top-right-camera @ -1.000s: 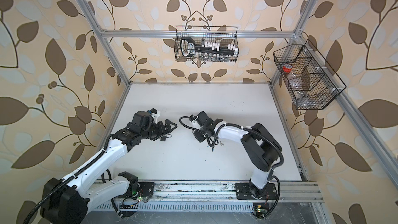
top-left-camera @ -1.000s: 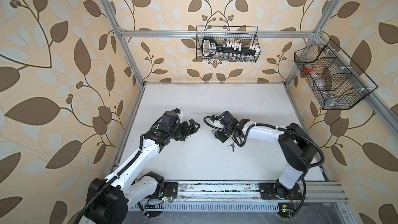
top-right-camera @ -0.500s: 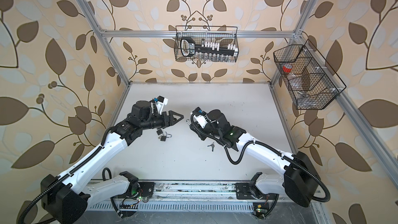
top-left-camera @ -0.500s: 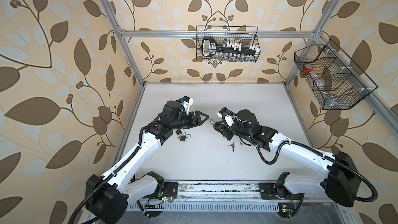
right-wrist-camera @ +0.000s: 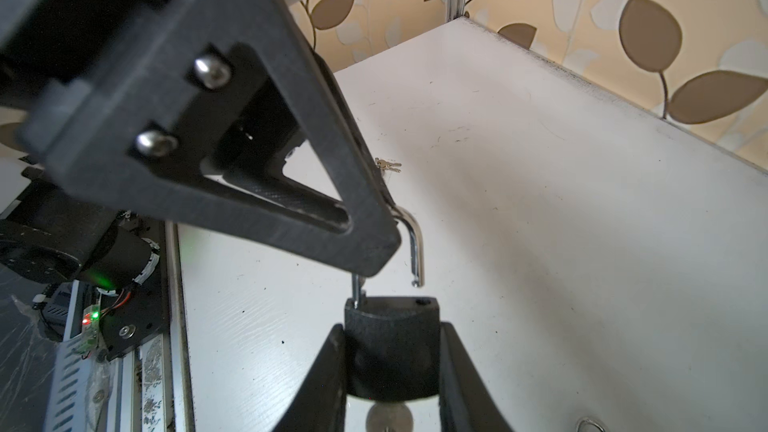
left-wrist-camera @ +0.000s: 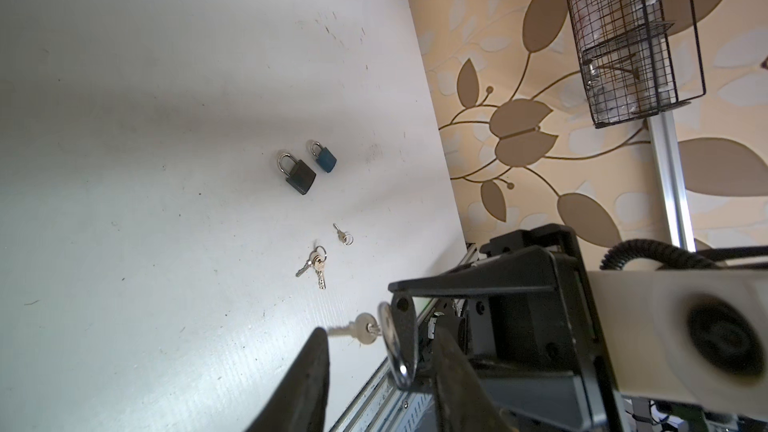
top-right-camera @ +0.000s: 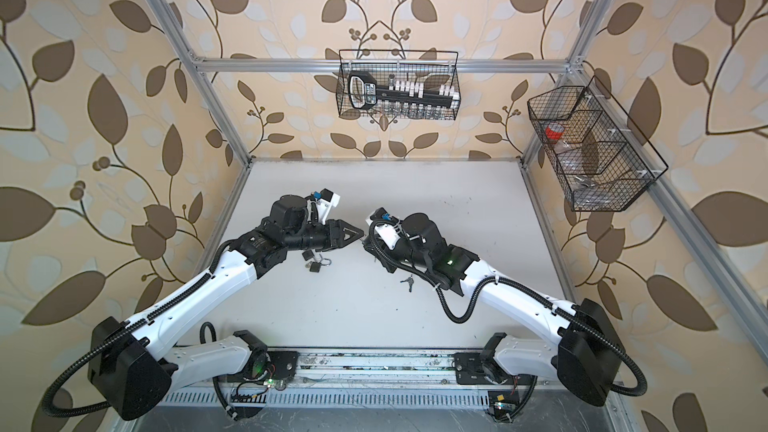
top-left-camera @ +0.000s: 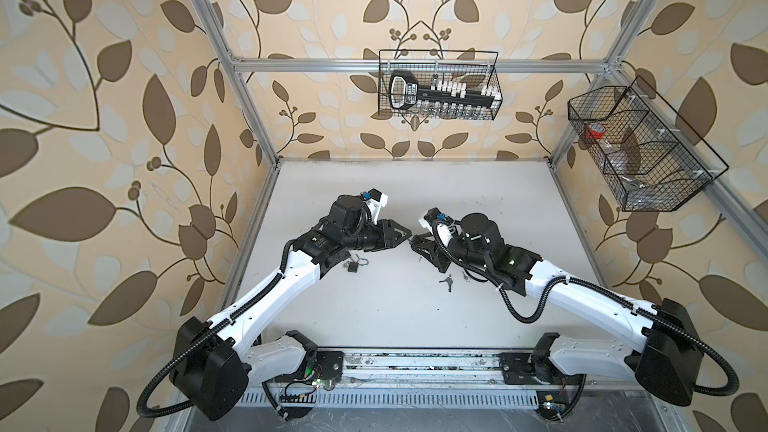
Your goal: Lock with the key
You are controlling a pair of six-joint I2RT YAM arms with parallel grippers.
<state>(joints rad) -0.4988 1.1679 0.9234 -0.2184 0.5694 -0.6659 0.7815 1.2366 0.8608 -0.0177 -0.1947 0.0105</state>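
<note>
My right gripper (right-wrist-camera: 392, 328) is shut on the body of a black padlock (right-wrist-camera: 390, 351), held above the table. Its silver shackle (right-wrist-camera: 417, 251) stands open, its free end clear of the body. A key's round silver head (right-wrist-camera: 388, 415) shows under the lock. My left gripper (left-wrist-camera: 380, 338) meets it tip to tip in both top views (top-left-camera: 405, 236) (top-right-camera: 359, 234). Its fingers (left-wrist-camera: 316, 367) straddle the shackle (left-wrist-camera: 395, 347) with a gap on each side. A second key (left-wrist-camera: 365, 328) dangles beside the shackle.
On the white table lie a black padlock (left-wrist-camera: 300, 176), a blue padlock (left-wrist-camera: 325, 158) and two small bunches of keys (left-wrist-camera: 316, 264) (left-wrist-camera: 344, 236). Another padlock (top-left-camera: 353, 266) with its shackle open lies under the left arm. Wire baskets (top-left-camera: 438, 85) (top-left-camera: 640, 147) hang on the back and right walls.
The left gripper has risen and moved right to meet the right gripper, and its jaws have narrowed from wide open around the shackle. The right arm has swung the padlock up to mid-table.
</note>
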